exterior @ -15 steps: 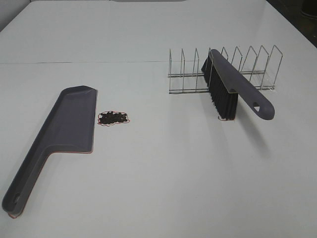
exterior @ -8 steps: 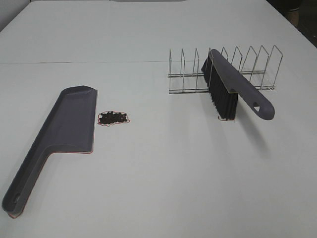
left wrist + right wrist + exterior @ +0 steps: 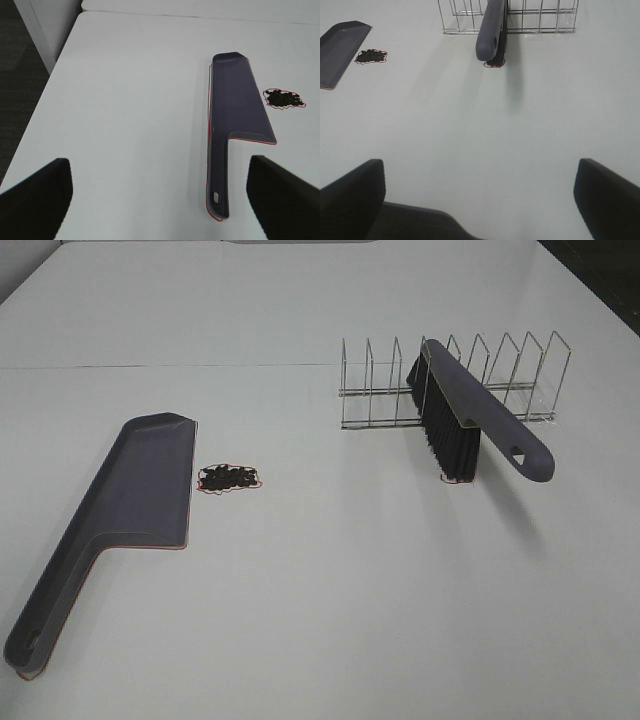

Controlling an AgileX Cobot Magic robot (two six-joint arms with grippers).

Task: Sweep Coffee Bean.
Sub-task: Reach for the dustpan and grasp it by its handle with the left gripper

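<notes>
coffee bean (image 3: 230, 478) just beside dustpan (image 3: 148, 482)

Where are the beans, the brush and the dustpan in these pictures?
beans (image 3: 230, 478), high view, middle of the dark pile.
brush (image 3: 480, 406), high view, grey back above the bristles.
dustpan (image 3: 150, 485), high view, flat floor of the tray.

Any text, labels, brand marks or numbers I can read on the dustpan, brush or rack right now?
None readable. The dustpan, brush, wire rack, coffee beans and table show no lettering, numbers or signs in any view.
</notes>
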